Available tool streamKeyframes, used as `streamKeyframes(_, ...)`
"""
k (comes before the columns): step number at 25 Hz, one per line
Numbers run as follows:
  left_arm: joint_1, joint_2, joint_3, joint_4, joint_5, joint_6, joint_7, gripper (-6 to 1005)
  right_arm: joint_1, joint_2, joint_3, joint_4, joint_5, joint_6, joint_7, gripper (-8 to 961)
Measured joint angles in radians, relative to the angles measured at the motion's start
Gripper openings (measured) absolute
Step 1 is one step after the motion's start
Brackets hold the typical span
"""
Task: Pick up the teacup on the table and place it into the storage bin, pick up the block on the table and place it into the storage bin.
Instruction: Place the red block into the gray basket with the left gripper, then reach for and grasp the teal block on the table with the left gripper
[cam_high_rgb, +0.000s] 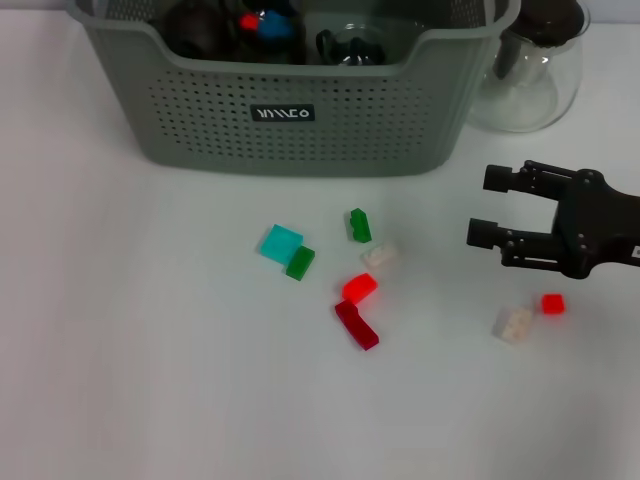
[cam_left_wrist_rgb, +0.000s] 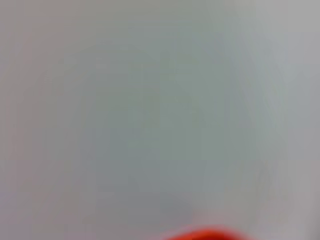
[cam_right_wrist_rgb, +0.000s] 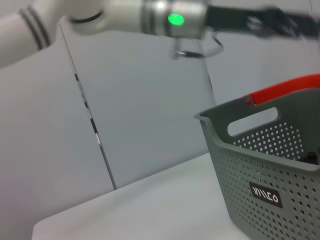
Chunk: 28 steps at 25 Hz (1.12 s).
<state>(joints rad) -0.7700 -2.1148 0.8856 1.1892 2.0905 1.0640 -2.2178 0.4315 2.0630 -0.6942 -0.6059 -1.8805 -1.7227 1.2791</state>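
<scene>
Dark red block (cam_high_rgb: 357, 325) lies nearest on table (cam_high_rgb: 120, 330), other blocks scattered beside it. Right gripper (cam_high_rgb: 482, 206) hovers over the table's right side, fingers apart, empty. Storage bin (cam_high_rgb: 300, 120) at far edge; left gripper unseen

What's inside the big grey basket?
Inside the storage bin sit dark roundish things, a bit of red and blue, and something glassy. Its wall hides the rest, so no item can be named for sure.
</scene>
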Motion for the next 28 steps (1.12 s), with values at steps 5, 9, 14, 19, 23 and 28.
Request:
streamKeyframes(5,0.246,-0.002,-0.059,0.044,-0.534,0.331,0.308,590,0.003,0.0,-0.001,0.0,0.0,0.0,0.0,832)
streamKeyframes(9,0.345,0.005,-0.194,-0.11,-0.671,0.64,0.513,593,0.004,0.001,-0.001,0.0,0.0,0.0,0.001,833)
streamKeyframes(14,0.437,-0.017,-0.234,-0.32,-0.449,0.746,0.939,597,0.007,-0.001,-0.001,0.004,0.0,0.009,0.01,834)
streamKeyframes(19,0.452,-0.053,-0.225,-0.492,-0.25,0.61,1.143,593,0.012,-0.004,-0.001,0.004,0.0,0.017,0.036,833)
streamKeyframes(23,0.427,-0.05,-0.217,-0.624,-0.221,0.466,1.241,588,0.012,-0.016,-0.002,-0.002,-0.002,0.02,0.065,832)
streamKeyframes(28,0.397,-0.055,-0.216,-0.708,-0.204,0.311,1.326,581,0.022,-0.043,0.003,-0.004,-0.024,0.02,0.112,833)
